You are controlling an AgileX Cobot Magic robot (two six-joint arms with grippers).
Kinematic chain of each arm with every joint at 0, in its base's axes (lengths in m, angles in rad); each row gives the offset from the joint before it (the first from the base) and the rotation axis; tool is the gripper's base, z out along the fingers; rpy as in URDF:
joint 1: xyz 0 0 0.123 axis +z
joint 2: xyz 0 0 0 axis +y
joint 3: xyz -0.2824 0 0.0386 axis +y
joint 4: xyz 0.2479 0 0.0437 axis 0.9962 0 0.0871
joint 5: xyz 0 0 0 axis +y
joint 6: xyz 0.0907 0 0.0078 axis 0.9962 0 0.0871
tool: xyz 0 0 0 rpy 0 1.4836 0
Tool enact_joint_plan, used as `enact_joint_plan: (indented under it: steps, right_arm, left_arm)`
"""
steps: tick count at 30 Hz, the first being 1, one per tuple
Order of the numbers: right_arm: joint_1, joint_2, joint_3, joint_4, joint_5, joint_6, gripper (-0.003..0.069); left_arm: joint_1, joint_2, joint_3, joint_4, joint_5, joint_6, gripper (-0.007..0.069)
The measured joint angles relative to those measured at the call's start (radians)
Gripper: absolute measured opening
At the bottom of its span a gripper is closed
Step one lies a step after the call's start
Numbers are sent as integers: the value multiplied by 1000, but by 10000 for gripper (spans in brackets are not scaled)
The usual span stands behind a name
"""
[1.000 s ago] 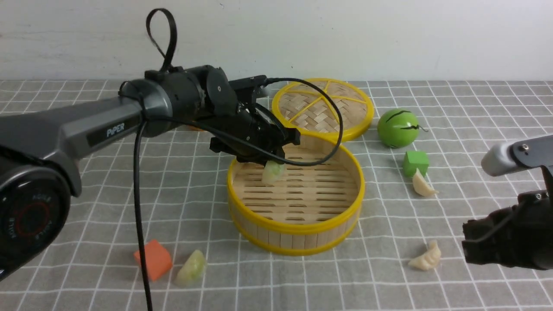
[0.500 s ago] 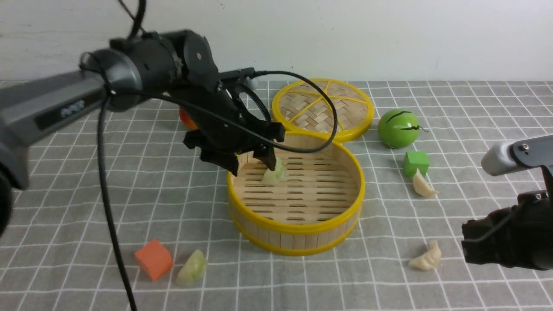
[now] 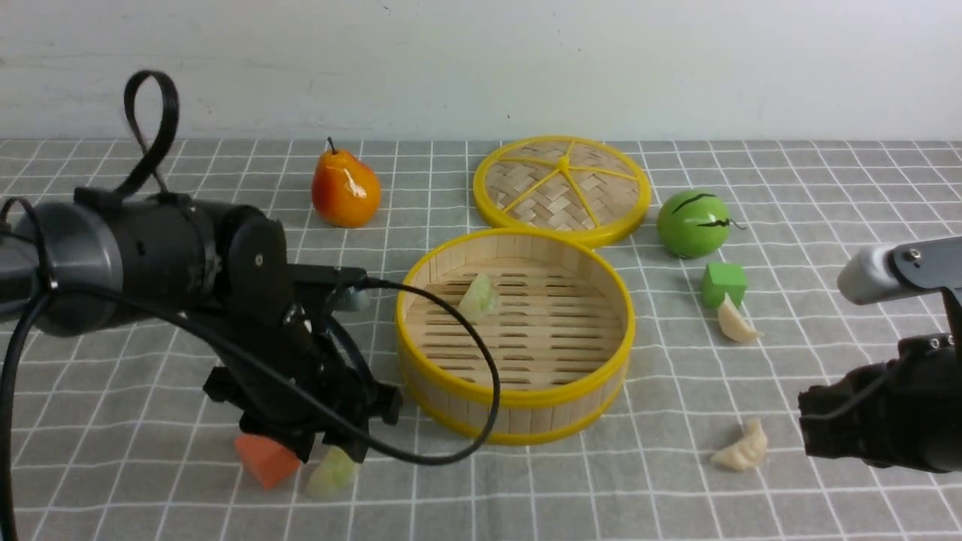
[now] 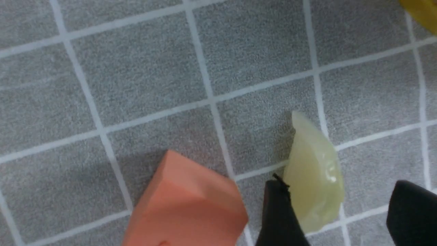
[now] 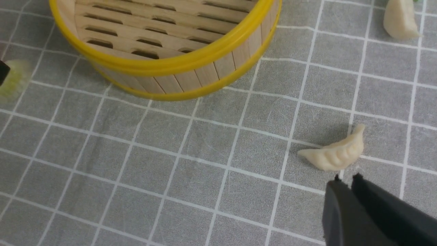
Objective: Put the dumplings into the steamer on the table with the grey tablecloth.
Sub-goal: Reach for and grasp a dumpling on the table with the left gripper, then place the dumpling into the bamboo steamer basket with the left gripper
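Note:
The steamer [image 3: 518, 398] stands mid-table on the grey tablecloth [image 3: 676, 488], with one pale green dumpling [image 3: 478, 296] on its slats. My left gripper [image 3: 331, 454] is open, low over a second green dumpling [image 3: 331, 475], which lies between its fingers in the left wrist view [image 4: 314, 177]; one finger is close beside it. A cream dumpling [image 3: 742, 448] lies front right, just off my shut right gripper's [image 5: 346, 177] tips, as the right wrist view [image 5: 336, 153] shows. Another cream dumpling [image 3: 735, 319] leans by the green cube.
An orange cube [image 3: 264, 460] sits right beside the left gripper, also in the left wrist view [image 4: 184, 205]. A green cube [image 3: 723, 282], a green round fruit [image 3: 692, 222] and the woven lid [image 3: 561, 188] lie behind and right of the steamer, a pear behind and left of it.
My left gripper let go of the green dumpling inside the steamer, then swung left and down toward me to the second green dumpling by the orange cube. The right arm stayed still.

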Motion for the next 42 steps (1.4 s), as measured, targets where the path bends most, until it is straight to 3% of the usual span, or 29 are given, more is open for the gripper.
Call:
enact_joint_plan:
  steps: [5, 9, 13, 17, 20, 25, 29, 38, 42]
  right_arm:
    - [0, 0, 0, 3, 0, 0, 41]
    - [0, 0, 0, 3, 5, 0, 42]
    - [0, 0, 0, 5, 7, 0, 42]
    - [0, 0, 0, 5, 7, 0, 42]
    - [0, 0, 0, 5, 6, 0, 44]
    - [0, 0, 0, 5, -2, 0, 52]
    - [0, 0, 0, 5, -2, 0, 56]
    - [0, 0, 0, 49, -2, 0, 62]
    - [0, 0, 0, 49, -3, 0, 70]
  left_arm:
    - [0, 44, 5, -33, -27, 95, 370]
    - [0, 68, 4, -45, -29, 108, 232]
    - [0, 69, -10, -45, 1, 108, 234]
    - [0, 20, -83, -87, 137, 107, 234]
    - [0, -41, -158, -193, 165, 107, 234]
    - [-1, -88, -264, -520, 71, 198, 234]
    - [-1, -33, -267, -614, -55, 256, 234]
    - [-18, 138, -267, -599, -170, 288, 234]
    - [-51, 191, -267, -504, -224, 298, 268]
